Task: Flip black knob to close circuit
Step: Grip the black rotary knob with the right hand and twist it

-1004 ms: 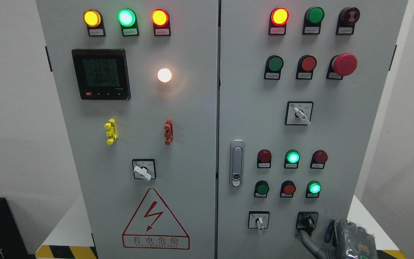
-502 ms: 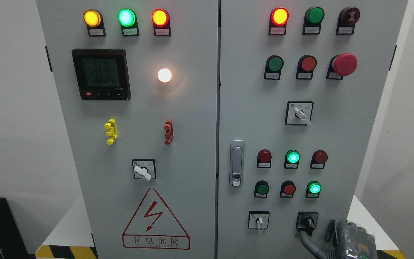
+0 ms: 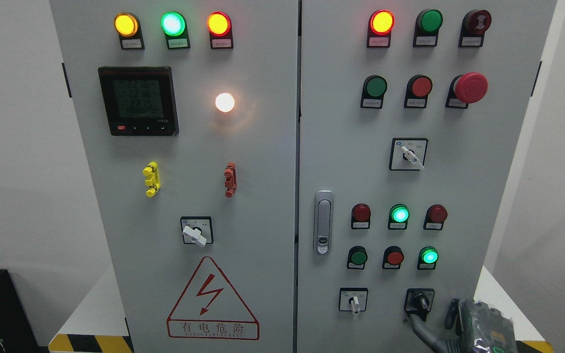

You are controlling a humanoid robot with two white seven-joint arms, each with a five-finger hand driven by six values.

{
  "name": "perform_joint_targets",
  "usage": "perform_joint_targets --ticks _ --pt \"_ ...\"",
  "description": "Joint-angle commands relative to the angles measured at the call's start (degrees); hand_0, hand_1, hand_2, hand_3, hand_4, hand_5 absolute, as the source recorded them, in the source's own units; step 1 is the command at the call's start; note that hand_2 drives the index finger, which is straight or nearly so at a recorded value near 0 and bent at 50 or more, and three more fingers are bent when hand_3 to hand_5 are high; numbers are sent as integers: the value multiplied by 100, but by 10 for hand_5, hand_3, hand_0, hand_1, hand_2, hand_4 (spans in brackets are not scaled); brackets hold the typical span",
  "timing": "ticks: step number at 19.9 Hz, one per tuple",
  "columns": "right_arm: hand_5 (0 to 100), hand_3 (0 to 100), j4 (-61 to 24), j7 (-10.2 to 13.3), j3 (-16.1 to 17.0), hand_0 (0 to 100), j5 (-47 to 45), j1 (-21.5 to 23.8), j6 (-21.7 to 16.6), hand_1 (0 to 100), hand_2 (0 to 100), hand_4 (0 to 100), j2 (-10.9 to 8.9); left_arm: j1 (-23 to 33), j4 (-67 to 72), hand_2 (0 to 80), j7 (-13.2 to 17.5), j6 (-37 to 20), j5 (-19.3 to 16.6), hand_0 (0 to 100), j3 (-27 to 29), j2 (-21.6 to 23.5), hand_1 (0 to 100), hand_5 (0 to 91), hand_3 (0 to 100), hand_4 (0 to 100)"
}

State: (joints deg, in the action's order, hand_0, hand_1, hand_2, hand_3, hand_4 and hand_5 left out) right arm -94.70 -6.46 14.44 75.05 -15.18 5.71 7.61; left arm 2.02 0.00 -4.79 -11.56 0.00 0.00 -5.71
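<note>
At the cabinet's lower right we see the black knob (image 3: 420, 300), our right hand (image 3: 478, 326) beside it, one finger (image 3: 422, 327) touching beneath; grasp unclear. Left, the warning triangle (image 3: 212, 300) reads 有电危险. Nothing has shifted since earlier.

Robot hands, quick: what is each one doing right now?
Right hand: one finger reaches up to the black knob; grip cannot be told.
Left hand: not in view.

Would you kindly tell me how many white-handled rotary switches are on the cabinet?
3: one on the left door above the warning triangle, one mid right door, one bottom right door, left of the black knob. None appear hidden.
</note>
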Motion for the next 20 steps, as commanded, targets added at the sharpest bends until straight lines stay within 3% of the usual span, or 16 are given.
perform_joint_targets --ticks 1,20 --pt "686 899 21 -22 103 0 -8 -29 9 237 732 700 -6 0 123 0 -4 5 -114 0 -114 0 0 0 0 0" --pt "684 895 4 -49 244 0 -61 -73 9 234 727 700 -23 0 123 0 -4 5 -114 0 -114 0 0 0 0 0"
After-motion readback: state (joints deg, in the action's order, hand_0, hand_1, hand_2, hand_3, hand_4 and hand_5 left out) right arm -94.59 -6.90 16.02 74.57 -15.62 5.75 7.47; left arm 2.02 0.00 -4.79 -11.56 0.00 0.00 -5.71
